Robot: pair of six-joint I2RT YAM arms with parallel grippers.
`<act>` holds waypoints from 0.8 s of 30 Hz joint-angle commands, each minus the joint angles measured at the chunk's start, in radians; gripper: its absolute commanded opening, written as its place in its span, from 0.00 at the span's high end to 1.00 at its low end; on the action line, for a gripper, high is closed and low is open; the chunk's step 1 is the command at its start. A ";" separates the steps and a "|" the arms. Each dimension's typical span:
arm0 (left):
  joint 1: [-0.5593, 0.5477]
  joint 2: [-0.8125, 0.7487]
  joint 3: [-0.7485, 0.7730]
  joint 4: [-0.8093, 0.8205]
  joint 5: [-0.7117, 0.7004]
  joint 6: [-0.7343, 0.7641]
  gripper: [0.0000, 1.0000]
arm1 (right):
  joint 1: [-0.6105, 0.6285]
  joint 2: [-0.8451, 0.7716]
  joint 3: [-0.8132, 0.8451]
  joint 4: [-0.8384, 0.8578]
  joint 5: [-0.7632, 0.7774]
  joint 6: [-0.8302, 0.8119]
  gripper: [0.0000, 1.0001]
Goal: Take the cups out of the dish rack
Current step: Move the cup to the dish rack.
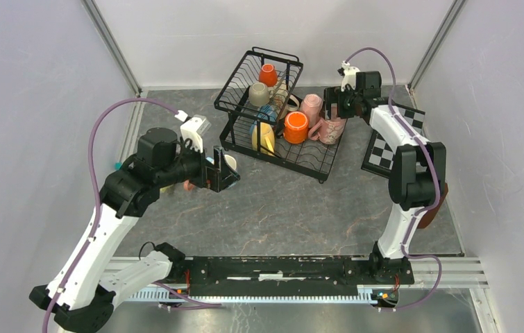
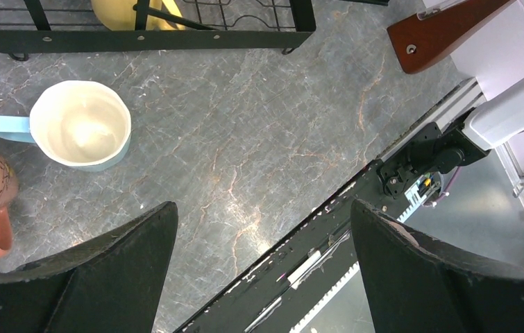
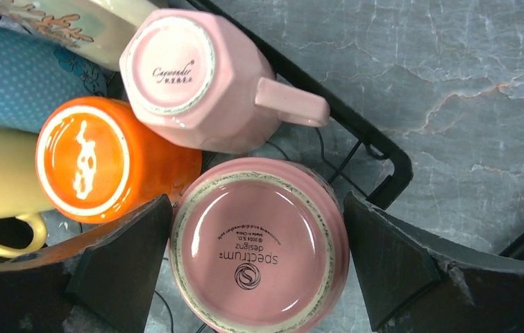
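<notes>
Cups (image 1: 296, 127) sit in the dish rack (image 1: 309, 158); right pincer (image 3: 257, 201) released around a pink cup (image 3: 259, 246), left pincer (image 2: 264, 205) released above worktop (image 2: 245, 139).

Pink cup (image 3: 259, 250) base, 6 o'clock: "spectrum designz", upside down. Paler pink cup (image 3: 175, 69) base, 11 o'clock: script, roughly "Cagwender".
</notes>
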 commanded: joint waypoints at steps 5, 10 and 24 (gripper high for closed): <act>-0.003 -0.010 -0.017 0.034 0.021 -0.051 0.00 | 0.018 -0.122 -0.086 -0.009 0.055 -0.023 0.02; -0.003 -0.010 -0.028 0.041 0.025 -0.057 0.00 | 0.055 -0.119 -0.059 -0.067 0.181 -0.038 0.02; -0.003 -0.010 -0.048 0.055 0.034 -0.065 0.00 | 0.145 -0.038 0.055 -0.195 0.444 -0.020 0.02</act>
